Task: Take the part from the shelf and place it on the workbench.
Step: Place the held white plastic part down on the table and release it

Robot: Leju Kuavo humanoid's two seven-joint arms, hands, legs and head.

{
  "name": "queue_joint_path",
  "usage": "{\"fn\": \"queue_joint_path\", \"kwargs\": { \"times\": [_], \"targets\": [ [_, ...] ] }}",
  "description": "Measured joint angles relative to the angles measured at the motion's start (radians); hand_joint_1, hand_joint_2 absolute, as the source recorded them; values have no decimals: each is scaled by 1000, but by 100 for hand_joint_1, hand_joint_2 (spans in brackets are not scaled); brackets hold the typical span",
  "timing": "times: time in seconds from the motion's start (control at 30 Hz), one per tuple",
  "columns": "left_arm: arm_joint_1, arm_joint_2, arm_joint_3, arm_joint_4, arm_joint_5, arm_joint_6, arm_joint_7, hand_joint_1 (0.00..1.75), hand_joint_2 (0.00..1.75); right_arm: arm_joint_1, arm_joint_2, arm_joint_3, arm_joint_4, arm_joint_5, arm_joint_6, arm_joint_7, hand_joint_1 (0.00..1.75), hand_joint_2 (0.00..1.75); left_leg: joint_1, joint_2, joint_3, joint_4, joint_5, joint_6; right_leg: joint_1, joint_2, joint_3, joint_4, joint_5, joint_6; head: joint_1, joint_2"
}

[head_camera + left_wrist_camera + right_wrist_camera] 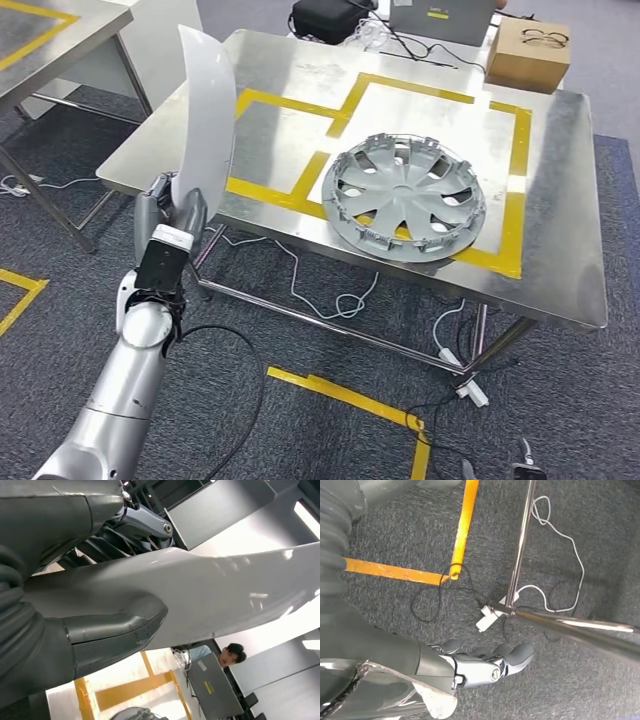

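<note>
Already off the shelf: long curved pale-grey glossy panel part, upright in left robot hand, thumb and fingers clamped on its lower end, just short of steel counter edge, well apart from silver hubcap. Placing left. Right robot hand hanging, fingers extended, holding nothing.

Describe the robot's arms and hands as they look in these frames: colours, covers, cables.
The left arm is a silver tube with rounded joints and a black block at the wrist bearing a white label; a thin black cable loops beside it. The left hand has a grey ribbed cover, thick grey thumb and darker fingers. The right hand has the same grey cover, with silvery finger links and dark fingertips.
</note>
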Motion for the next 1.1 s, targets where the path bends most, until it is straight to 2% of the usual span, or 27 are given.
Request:
{"fn": "queue_joint_path", "kwargs": {
  "times": [0.03,0.07,0.13,0.17,0.2,0.23,0.27,0.3,0.33,0.37,0.4,0.5,0.57,0.6,0.67,0.7,0.73,0.77,0.83,0.87,0.9,0.93,1.03,1.07,1.1],
  "targets": [
    [-12,3,-4,6,-19,1,7,175,175,-3,0,2,1,0,-1,0,0,175,1,-1,3,-2,-1,7,-1,-1,-11,19,-11,5,1,0],
    [-27,5,-9,14,-38,2,15,175,175,-7,-1,5,3,1,-1,0,0,175,3,-1,6,-4,-2,13,-2,-1,-34,60,-30,9,2,0],
    [-54,10,-18,37,-72,2,27,175,175,-14,-2,9,8,1,-2,0,0,175,2,-1,9,-4,-7,21,-4,-2,-115,196,-79,14,4,0],
    [-65,13,-23,50,-88,2,34,175,175,-15,-3,12,11,1,-2,0,0,175,1,-1,12,-4,-10,23,-4,-2,-157,259,-94,16,3,0],
    [-73,16,-27,63,-105,2,40,175,175,-15,-3,15,14,0,-2,0,0,175,0,-1,16,-4,-14,24,-4,-2,-185,292,-90,16,3,0],
    [-82,20,-33,78,-127,2,49,175,175,-15,-4,19,17,0,-3,0,0,175,-1,-2,21,-4,-18,23,-4,-2,-193,285,-65,15,3,0],
    [-93,24,-39,93,-153,2,57,175,175,-16,-5,22,20,0,-3,0,0,175,-2,-3,28,-4,-23,22,-4,-2,-180,239,-24,12,3,0],
    [-107,27,-47,109,-180,2,65,175,175,-18,-7,25,23,0,-3,0,0,175,-2,-4,36,-4,-28,20,-3,-2,-154,168,22,7,4,0],
    [-124,31,-55,126,-205,2,71,175,175,-21,-9,29,25,0,-3,0,0,175,-4,-5,41,-4,-33,17,-1,-2,-123,101,54,2,3,0],
    [-140,35,-63,143,-224,1,77,175,175,-25,-11,33,28,-1,-4,0,0,175,-5,-6,44,-3,-37,13,0,-2,-97,50,71,-3,3,0],
    [-154,39,-71,159,-238,1,81,175,175,-29,-13,37,31,-1,-5,0,0,175,-6,-7,45,-3,-40,8,3,-1,-82,22,73,-7,3,0],
    [-177,47,-85,190,-254,0,87,175,175,-33,-14,45,35,-1,-7,0,0,175,-5,-5,50,-8,-46,-9,2,2,-68,6,62,-19,1,0],
    [-189,52,-89,202,-260,0,88,175,175,-35,-15,49,37,-2,-8,0,0,175,-4,-4,34,34,-69,-21,-3,2,-54,-4,59,-29,0,0],
    [-194,55,-92,208,-266,1,89,175,175,-36,-16,50,38,-3,-9,0,0,175,-3,-3,7,87,-91,-25,-4,1,-46,-6,55,-34,-1,0],
    [-199,61,-100,222,-286,3,95,175,175,-37,-16,53,43,-3,-8,0,0,175,-2,-2,-67,221,-137,-33,-4,1,-36,-7,46,-40,-1,0],
    [-200,64,-104,229,-298,5,100,175,175,-37,-16,54,45,-3,-8,0,0,175,-1,-2,-97,267,-143,-36,-4,2,-31,-7,42,-41,-1,0],
    [-201,66,-108,237,-309,7,104,175,175,-36,-16,56,48,-3,-8,0,0,175,-1,-2,-111,277,-128,-37,-4,3,-25,-6,37,-41,-1,0],
    [-203,68,-111,244,-318,9,107,175,175,-36,-16,58,51,-3,-8,0,0,175,0,-2,-108,250,-93,-37,-5,4,-17,-6,32,-39,-1,0],
    [-219,70,-119,261,-340,13,111,175,175,-38,-16,64,56,-4,-8,0,0,175,-1,0,-65,124,-7,-34,-3,5,-3,-3,20,-33,0,0],
    [-231,71,-125,271,-352,16,113,175,175,-40,-16,66,58,-4,-9,0,0,175,-2,1,-41,63,16,-29,-1,6,-1,-1,14,-28,0,0],
    [-241,73,-131,280,-364,18,116,175,175,-43,-16,69,60,-5,-9,0,0,175,-3,1,-26,24,25,-23,1,6,-1,1,10,-22,1,0],
    [-247,74,-136,289,-377,21,119,175,175,-45,-16,71,62,-6,-10,0,0,175,-5,1,-20,9,18,-17,3,6,-2,1,8,-17,0,0],
    [-265,78,-151,319,-434,32,137,175,175,-49,-18,79,67,-11,-12,0,0,175,-3,0,-15,-2,13,3,1,4,-12,8,-4,-1,1,0],
    [-276,79,-159,333,-462,39,146,175,175,-51,-20,82,69,-12,-12,0,0,175,-1,0,-11,-4,13,10,1,3,-27,35,-18,4,2,0],
    [-289,81,-168,351,-494,47,159,175,175,-54,-22,86,70,-13,-13,0,0,175,1,0,-9,-6,12,15,0,2,-55,84,-40,8,3,0]
  ]
}}
